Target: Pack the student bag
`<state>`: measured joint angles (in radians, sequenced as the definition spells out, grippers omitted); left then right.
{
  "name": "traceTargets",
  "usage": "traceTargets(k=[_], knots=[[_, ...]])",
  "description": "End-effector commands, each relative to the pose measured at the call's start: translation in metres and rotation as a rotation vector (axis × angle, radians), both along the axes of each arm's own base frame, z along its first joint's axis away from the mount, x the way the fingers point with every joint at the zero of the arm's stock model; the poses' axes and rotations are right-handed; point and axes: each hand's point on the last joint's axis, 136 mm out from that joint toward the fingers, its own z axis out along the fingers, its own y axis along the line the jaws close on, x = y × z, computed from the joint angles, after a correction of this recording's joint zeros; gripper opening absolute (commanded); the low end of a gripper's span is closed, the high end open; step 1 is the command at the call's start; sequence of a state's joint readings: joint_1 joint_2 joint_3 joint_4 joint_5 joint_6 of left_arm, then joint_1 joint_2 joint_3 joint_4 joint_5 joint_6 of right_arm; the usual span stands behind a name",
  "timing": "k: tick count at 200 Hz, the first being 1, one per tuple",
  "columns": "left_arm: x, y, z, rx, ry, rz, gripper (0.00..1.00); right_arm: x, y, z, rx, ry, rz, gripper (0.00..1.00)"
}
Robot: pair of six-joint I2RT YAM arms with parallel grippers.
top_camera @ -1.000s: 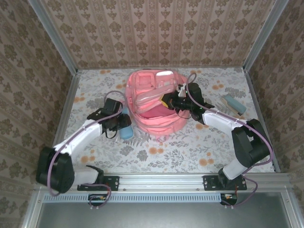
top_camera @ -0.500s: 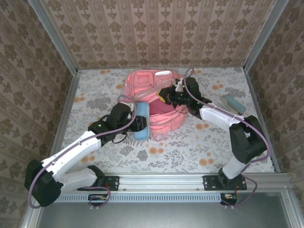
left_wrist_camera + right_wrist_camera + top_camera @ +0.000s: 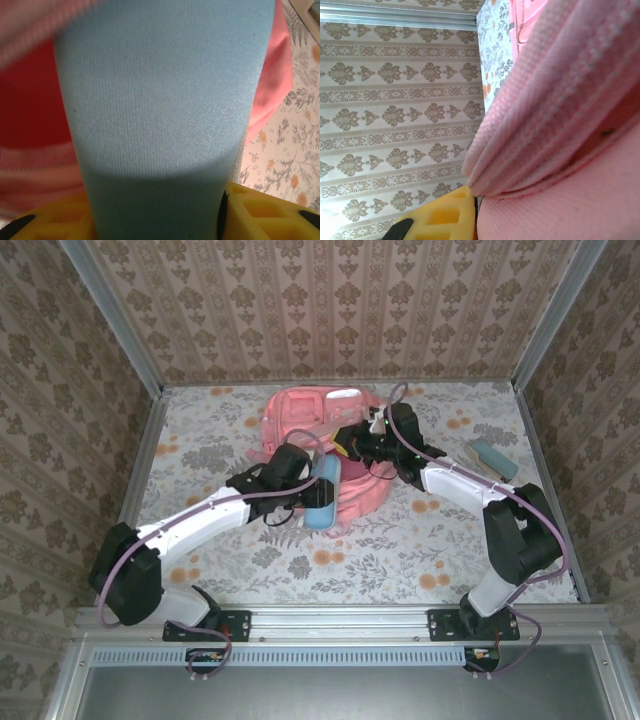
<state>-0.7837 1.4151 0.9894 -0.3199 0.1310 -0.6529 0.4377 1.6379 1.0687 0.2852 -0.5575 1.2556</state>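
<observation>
I'm working the loading step: one arm is bringing an item to the bag (image 3: pixel 300 412) while the other is holding its mouth open. The bag is lying at the far middle of the table (image 3: pixel 420 540), its dark red inside facing my side.

My left gripper (image 3: pixel 318 490) is clamping a pale blue case (image 3: pixel 325 505) between its fingers. The case is held lengthwise, front to back, at the near rim of the opening, just in front of the red lining. In the left wrist view the case (image 3: pixel 160 125) is taking up most of the picture, with pink fabric and red lining behind it.

My right gripper (image 3: pixel 352 445) is pinching the bag's upper lip from the right. In its own camera a fold of pink fabric (image 3: pixel 560 100) is running down to the yellow finger (image 3: pixel 445 212).

Next, I judge, the case needs tipping forward and pushing deeper past the rim before I let go, with the right arm holding the lip high so nothing snags. Another blue object (image 3: pixel 490 458) is waiting on the table to the right, well apart from the bag.
</observation>
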Motion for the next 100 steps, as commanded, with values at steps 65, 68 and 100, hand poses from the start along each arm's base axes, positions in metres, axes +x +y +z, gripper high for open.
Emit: traceTargets(k=[65,68,100], knots=[[0.039,-0.006,-0.007,-0.081,0.097,0.201,0.50,-0.052,-0.011,-0.001,-0.070,-0.051,0.097,0.46],[0.040,-0.006,-0.008,-0.083,0.097,0.205,0.50,-0.054,-0.013,-0.003,-0.082,-0.051,0.094,0.48],[0.045,-0.012,-0.004,-0.105,0.096,0.212,0.51,-0.077,-0.039,-0.030,-0.243,-0.091,0.089,0.55]])
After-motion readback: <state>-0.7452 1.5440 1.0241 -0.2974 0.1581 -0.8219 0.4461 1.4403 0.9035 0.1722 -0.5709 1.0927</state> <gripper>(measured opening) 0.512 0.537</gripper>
